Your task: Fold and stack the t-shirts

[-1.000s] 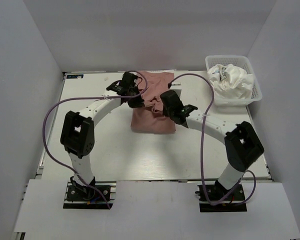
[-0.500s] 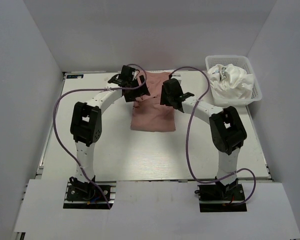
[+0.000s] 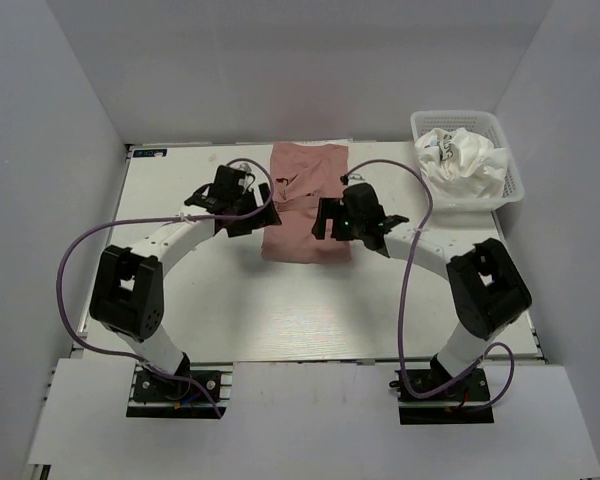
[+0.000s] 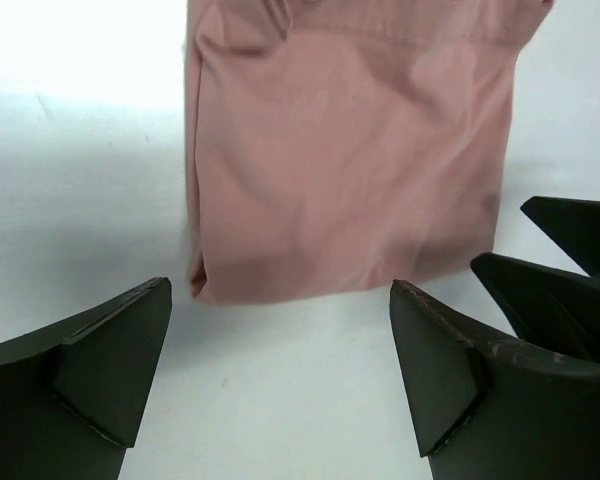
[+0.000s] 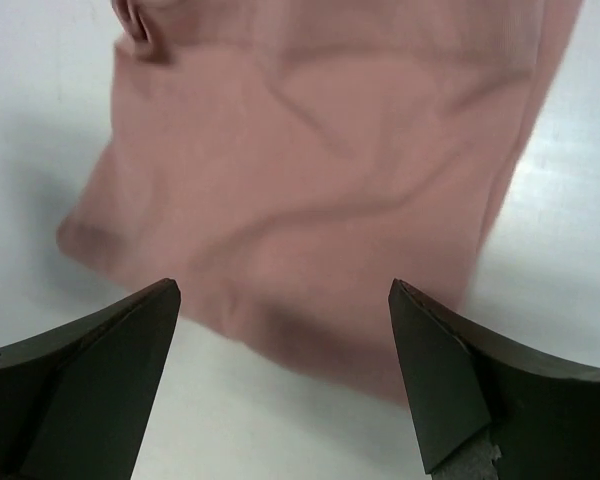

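The pink t-shirt [image 3: 302, 200] lies flat on the table [image 3: 230, 300] as a folded upright rectangle. It sits at about 12 o'clock from the table's middle, with its top edge up near the far rim. From overhead I can see a crease band across it partway down and a few soft wrinkles (the right wrist view shows those best). Its lower edge is a neat fold.

At the shirt's 9 o'clock the left gripper [image 3: 246, 205] hovers just off the cloth's left edge. Its fingers are spread wide with nothing between them, and in its own camera the shirt's lower left corner sits in the gap over bare table. At roughly 4 o'clock on the shirt the right gripper [image 3: 330, 218] hangs over the right edge. Its fingers are also spread wide and pinch nothing, and its camera looks down at a slant on pink cloth.

Further out, at 2 o'clock from the table's middle, the white t-shirts [image 3: 465, 160] are crumpled together with dark print showing. They are heaped in the white mesh basket [image 3: 458, 116] at the far right corner, well apart from both arms.
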Controlling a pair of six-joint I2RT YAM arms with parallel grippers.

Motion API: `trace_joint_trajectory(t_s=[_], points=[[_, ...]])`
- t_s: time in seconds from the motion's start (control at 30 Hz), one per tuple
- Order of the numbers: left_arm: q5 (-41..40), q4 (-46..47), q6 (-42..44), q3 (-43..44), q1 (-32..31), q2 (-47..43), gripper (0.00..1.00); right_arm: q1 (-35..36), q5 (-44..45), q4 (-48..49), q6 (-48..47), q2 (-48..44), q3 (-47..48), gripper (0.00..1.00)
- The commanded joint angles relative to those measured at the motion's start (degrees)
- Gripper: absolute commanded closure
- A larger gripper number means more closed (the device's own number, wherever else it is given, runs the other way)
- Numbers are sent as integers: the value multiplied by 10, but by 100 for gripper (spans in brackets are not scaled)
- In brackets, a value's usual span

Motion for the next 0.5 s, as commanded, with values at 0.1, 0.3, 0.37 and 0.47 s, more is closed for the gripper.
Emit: trace_joint_trajectory(t_s=[0.1, 0.3, 0.37, 0.47], points=[[55, 38, 20, -78, -10, 6, 0, -4, -11, 21, 50, -102, -130, 9], [98, 56, 41, -86, -3, 51, 10, -25, -29, 18, 65, -88, -158, 9], [98, 56, 48, -86, -3, 61, 15, -33, -47, 21, 68, -79, -164, 9], [98, 56, 39, -105, -3, 78, 26, -40, -66, 39, 81, -70, -173, 9]])
